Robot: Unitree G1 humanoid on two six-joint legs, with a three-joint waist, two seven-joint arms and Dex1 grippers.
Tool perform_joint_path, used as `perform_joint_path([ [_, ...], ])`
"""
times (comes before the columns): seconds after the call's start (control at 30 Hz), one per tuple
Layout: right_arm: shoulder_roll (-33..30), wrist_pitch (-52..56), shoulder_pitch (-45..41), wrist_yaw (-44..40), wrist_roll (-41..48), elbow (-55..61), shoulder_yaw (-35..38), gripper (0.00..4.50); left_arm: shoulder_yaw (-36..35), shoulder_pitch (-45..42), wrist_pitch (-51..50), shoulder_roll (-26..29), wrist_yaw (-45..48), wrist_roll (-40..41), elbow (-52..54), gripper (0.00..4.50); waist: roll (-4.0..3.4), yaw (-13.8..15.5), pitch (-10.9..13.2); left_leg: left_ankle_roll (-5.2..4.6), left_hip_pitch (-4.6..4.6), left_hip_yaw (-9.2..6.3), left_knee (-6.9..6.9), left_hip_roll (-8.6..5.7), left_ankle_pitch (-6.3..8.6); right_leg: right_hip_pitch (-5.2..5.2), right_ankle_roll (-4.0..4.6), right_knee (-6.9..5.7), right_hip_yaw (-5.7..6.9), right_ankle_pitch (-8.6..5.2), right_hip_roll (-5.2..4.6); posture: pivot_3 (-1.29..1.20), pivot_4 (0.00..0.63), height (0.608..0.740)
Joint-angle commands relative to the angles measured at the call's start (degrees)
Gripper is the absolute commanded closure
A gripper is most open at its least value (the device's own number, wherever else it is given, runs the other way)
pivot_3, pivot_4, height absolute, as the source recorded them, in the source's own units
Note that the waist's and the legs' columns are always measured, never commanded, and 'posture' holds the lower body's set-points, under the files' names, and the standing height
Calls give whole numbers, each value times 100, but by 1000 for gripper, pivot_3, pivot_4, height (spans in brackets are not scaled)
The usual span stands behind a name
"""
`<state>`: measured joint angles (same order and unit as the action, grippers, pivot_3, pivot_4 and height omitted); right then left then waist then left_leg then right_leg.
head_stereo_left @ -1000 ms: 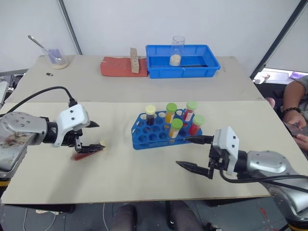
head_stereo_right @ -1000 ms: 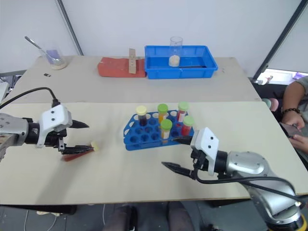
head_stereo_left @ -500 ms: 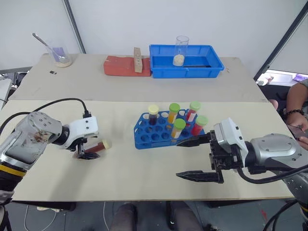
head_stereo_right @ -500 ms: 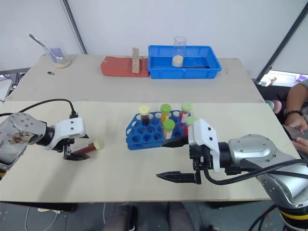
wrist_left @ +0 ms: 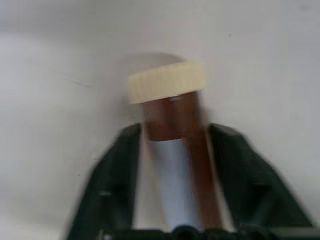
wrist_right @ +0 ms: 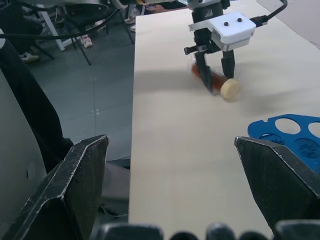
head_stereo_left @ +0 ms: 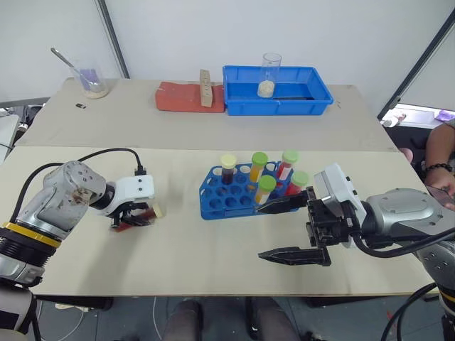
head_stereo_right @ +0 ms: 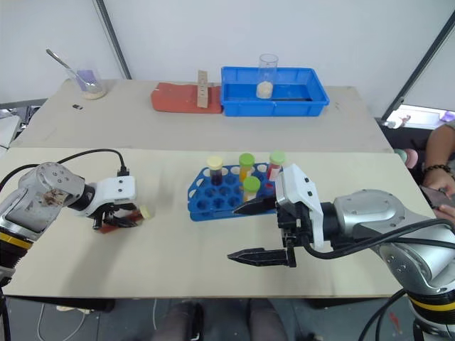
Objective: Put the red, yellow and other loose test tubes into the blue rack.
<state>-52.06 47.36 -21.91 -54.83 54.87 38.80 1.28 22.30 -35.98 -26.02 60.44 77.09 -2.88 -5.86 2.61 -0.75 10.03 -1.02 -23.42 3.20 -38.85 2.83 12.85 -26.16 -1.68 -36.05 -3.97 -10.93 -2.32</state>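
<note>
**Asker:** Pincers first: what is each one doing?

**Describer:** Left pincer is closing on a red tube with a cream cap, lying flat on the table toward its left edge. Its fingers sit either side of the tube's body, likely to lift it. Right pincer hangs with jaws spread wide and nothing in them, just beside the blue rack at the table's middle, probably waiting for a handover or steadying the rack.

**Asker:** What can't you make out?

**Describer:** The tube's middle is partly hidden behind the fingers. Five capped tubes stand in the rack; which holes they fill is hard to tell. A person's arm is cut off at the right edge.
</note>
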Motion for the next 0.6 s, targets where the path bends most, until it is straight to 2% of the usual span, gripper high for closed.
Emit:
perform_joint_path([
  [0.03,-72,95,-4,88,230,99,234,39,9,-131,337,-51,118,-198,-134,3599,0,1,0,0,1,0,0,0,0,0,0,0,0,0,0,0,150,740],
  [0.13,-147,167,62,154,322,128,355,39,-186,-191,332,-84,278,-48,-150,3599,0,3,0,0,1,-1,0,0,0,0,-22,-1,0,13,0,0,150,740],
  [0.27,-306,213,392,330,461,244,732,39,-1018,-426,-542,-299,514,1008,292,3599,3,21,1,0,-6,-4,-4,1,0,-1,-24,0,1,14,0,0,150,740],
  [0.43,-515,107,1190,482,155,421,1224,39,-2313,-437,-1780,-1231,-64,2747,1406,3599,3,58,1,0,-34,-15,-21,-4,0,-4,-55,9,5,29,-4,0,150,740],
  [0.5,-574,60,1452,500,35,449,1332,39,-2490,-346,-2089,-1545,-455,3040,1785,3599,4,49,1,-1,-31,-14,-22,-7,0,2,-59,11,2,31,-7,0,150,740],
  [0.6,-655,-29,1741,523,-198,539,1380,39,-2506,-6,-2216,-2389,-1359,3307,2425,3599,2,5,0,-1,-23,-14,-24,-9,0,5,-62,4,-2,33,-7,0,150,740],
])
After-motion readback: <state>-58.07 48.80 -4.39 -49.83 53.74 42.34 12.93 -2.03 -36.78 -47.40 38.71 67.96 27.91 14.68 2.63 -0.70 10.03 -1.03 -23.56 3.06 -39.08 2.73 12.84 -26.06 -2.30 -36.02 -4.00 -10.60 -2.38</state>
